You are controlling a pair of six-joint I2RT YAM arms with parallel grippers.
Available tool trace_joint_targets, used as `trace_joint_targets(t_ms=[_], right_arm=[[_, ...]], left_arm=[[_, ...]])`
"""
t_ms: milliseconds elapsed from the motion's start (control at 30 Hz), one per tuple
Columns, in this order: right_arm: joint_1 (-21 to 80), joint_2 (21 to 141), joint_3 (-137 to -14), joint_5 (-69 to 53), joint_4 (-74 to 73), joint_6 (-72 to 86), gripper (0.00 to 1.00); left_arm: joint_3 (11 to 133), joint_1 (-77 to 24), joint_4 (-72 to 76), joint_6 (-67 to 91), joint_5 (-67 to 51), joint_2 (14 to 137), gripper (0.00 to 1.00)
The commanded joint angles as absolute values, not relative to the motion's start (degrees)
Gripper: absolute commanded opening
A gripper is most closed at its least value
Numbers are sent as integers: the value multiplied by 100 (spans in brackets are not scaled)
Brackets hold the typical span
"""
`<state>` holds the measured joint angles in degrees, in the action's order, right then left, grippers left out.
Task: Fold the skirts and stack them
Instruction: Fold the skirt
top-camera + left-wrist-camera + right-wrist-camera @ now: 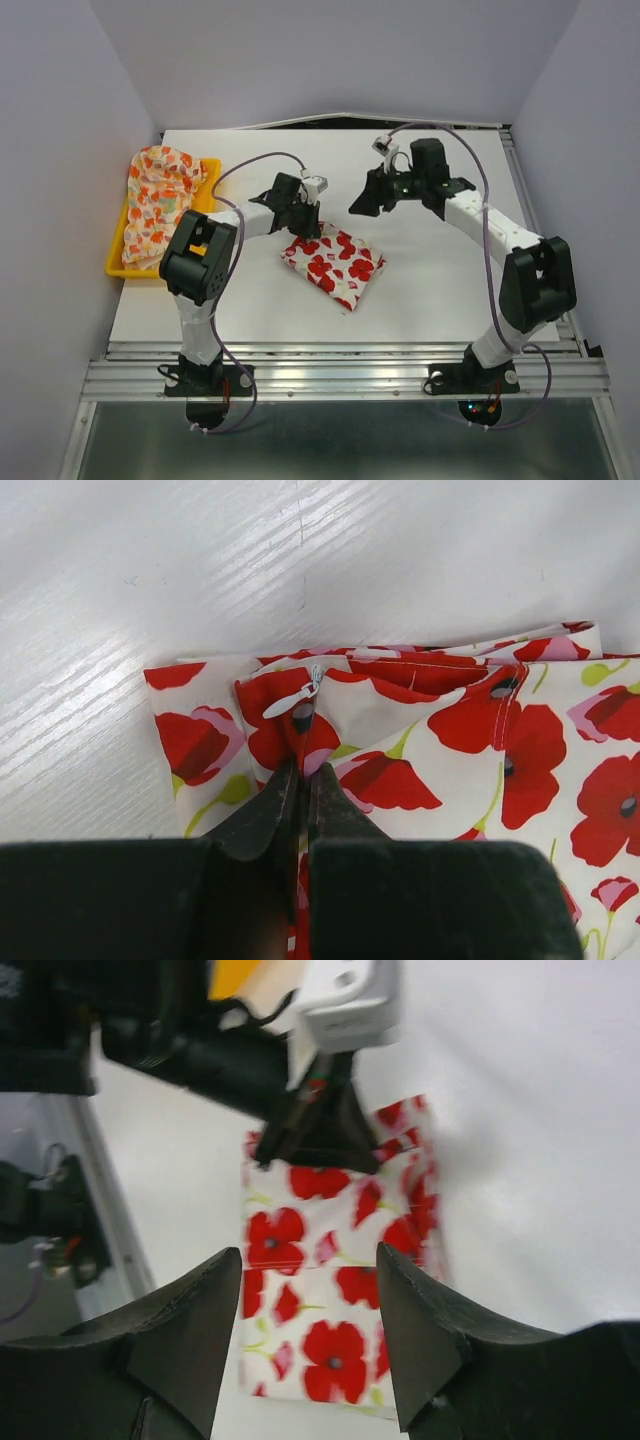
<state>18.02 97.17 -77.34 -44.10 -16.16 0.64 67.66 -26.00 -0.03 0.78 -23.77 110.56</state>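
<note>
Near the middle of the table [450, 290], the white skirt with red flowers [335, 265] is laid flat as a folded, roughly rectangular packet, and its layered edges are seen stacked along one side in the left wrist view. At its far left corner, a fold of the cloth is pinched by the left end effector [303, 785], whose fingers are closed almost together on the fabric just below a small white zipper pull [290, 700]. The right end effector [310, 1260] is held above the table beyond the skirt's far right side, apart from the cloth, with its fingers spread wide and nothing between them. The folded skirt and the left end effector are framed between those fingers in the right wrist view. The cream skirt with orange, red and green print [160, 200] is heaped, crumpled, in the yellow tray [118, 262], which is set at the table's left edge, well apart from the folded skirt. Most of the tray is covered by that cloth.
</note>
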Motion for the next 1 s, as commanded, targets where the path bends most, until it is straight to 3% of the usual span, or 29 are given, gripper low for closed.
trace_joint_targets(t_ms=[0, 200, 400, 500, 633, 733, 900, 933, 967], right_arm=[[2390, 9729, -6673, -5423, -652, 1704, 61], [2522, 10387, -5643, -5178, 202, 2241, 61], [2522, 10924, -5818, -4500, -113, 1873, 60], [2575, 11030, -6099, -4228, -448, 1495, 59], [2575, 10995, -6486, -3419, -1167, 678, 57], [2575, 10864, -6565, -2080, -1555, 186, 57], [2575, 10732, -6609, -898, -1933, -571, 59], [2575, 10584, -6644, -862, -2012, -580, 62], [2575, 10469, -6671, -922, -2065, -545, 66]], left_arm=[[6724, -2487, -448, 211, -2109, 11303, 0], [6610, -2400, -413, 237, -2118, 11110, 5], [6364, -2329, -457, 176, -2057, 10802, 13], [6267, -2250, -588, 36, -2030, 10565, 29], [6223, -2224, -756, -360, -2136, 10012, 41], [6091, -2224, -808, -501, -1952, 9353, 70], [6100, -2224, -1054, -492, -1591, 8395, 76], [6082, -2224, -1055, -510, -1521, 8254, 98], [6082, -2224, -1089, -536, -1425, 8009, 98]])
